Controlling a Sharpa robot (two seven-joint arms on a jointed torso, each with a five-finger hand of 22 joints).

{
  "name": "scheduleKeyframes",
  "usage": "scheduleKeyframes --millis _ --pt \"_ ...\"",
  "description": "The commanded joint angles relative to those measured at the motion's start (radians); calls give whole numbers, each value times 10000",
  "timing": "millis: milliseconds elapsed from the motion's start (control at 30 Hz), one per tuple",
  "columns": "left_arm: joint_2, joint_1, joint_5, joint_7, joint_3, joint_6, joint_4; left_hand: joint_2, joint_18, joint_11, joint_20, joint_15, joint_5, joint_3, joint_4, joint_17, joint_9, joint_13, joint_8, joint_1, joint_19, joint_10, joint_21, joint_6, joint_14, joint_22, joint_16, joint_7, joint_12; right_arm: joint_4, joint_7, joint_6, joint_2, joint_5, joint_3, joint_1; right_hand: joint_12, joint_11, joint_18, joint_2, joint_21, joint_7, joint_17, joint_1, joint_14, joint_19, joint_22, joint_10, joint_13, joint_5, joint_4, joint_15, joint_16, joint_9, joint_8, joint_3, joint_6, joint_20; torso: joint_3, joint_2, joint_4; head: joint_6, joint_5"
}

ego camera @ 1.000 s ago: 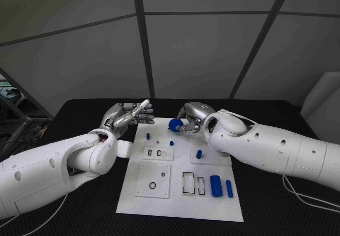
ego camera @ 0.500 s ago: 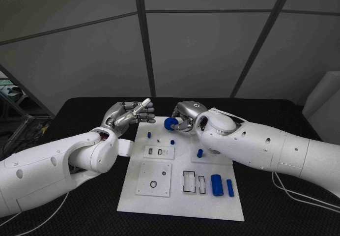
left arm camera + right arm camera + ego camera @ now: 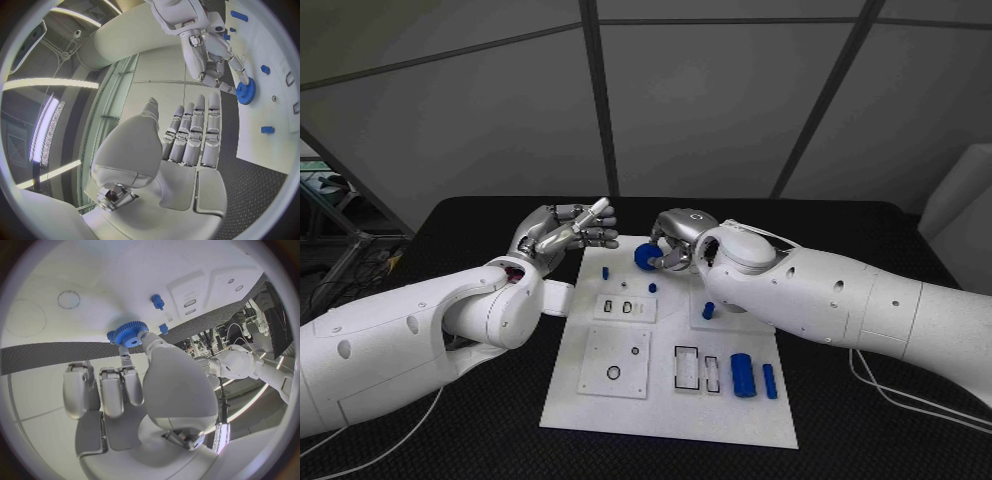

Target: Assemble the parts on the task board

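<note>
- Task board: flat white plate, matte, with rectangular slot cutouts and round holes; lies on the black table, long side running away from the robot.
- Blue gear: small toothed plastic wheel with a hub, pinched between thumb and fingertips of the right hand, above the far edge of the board. In the right wrist view the gear sits at the fingertips with its flat face turned to the camera, teeth clearly visible.
- Left hand: silver metal, raised off the table just left of the board's far corner, holds nothing, fingers straight and side by side, thumb apart; same in its wrist view.
- Two blue cylinders: smooth, lying flat side by side near the board's right edge, long axes parallel to the board's long side.
- Small blue pegs stand upright on the far part of the board.
- Room: grey panelled wall with dark seams behind the table.
</note>
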Motion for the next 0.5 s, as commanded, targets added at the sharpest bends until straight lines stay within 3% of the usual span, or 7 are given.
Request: scheduleKeyframes --millis 33,133,200,267,400,500 --pt "-14 17 -58 39 8 114 31 67 97 86 14 59 -39 -66 -28 19 -10 -10 -73 -60 -77 -17 61 -17 -31 11 -84 61 -46 -65 50 258 32 -88 -8 20 -75 -26 -66 -57 6 18 1796 -39 884 39 907 330 1371 -109 -3 -15 25 -2 -22 26 23 10 -1 -1 -2 -12 -7" --pt "-20 18 -58 36 8 115 36 67 97 86 14 59 -39 -66 -28 19 -10 -10 -73 -60 -77 -17 61 -17 -31 11 -84 61 -46 -143 37 190 69 -88 -12 20 -183 47 -61 -132 -9 104 1790 -98 882 13 880 247 1268 -380 -29 48 23 -33 -273 -20 -330 55 -2 1 0 -13 -6" --pt "-22 19 -58 34 8 114 40 67 97 86 14 59 -39 -66 -28 19 -10 -10 -73 -60 -77 -17 61 -17 -31 11 -84 61 -46 -204 43 168 101 -66 -15 19 -409 85 -46 -222 -39 128 1791 -144 881 -39 819 76 1039 -826 -37 95 22 -45 -762 -123 -1138 105 2 -1 -3 -28 8" --pt "-25 20 -58 29 8 115 45 67 97 86 14 59 -39 -66 -28 19 -10 -10 -73 -60 -77 -17 61 -17 -31 11 -84 61 -46 -247 59 184 126 -31 -17 19 -491 79 -36 -268 -58 116 1801 -232 882 -70 784 8 958 -987 35 101 25 -64 -898 -253 -1857 127 3 -3 -1 -29 7" --pt "-36 21 -58 22 8 110 45 67 97 86 14 59 -39 -66 -28 19 -10 -10 -73 -60 -77 -17 61 -17 -31 11 -84 61 -46 -296 99 266 155 57 -20 19 -546 112 -27 -309 -77 147 1796 -436 880 -100 752 -42 905 -1071 256 128 22 -25 -863 -511 -1874 153 3 1 -8 -26 21" --pt "-37 22 -58 19 8 105 38 67 97 86 14 59 -39 -66 -28 19 -10 -10 -73 -60 -77 -17 61 -17 -31 11 -84 61 -46 -318 149 311 166 149 -22 19 -540 133 -24 -263 -84 169 1806 -646 881 -109 746 -48 912 -778 541 150 25 8 -828 -851 -1639 177 2 2 -10 -20 21"
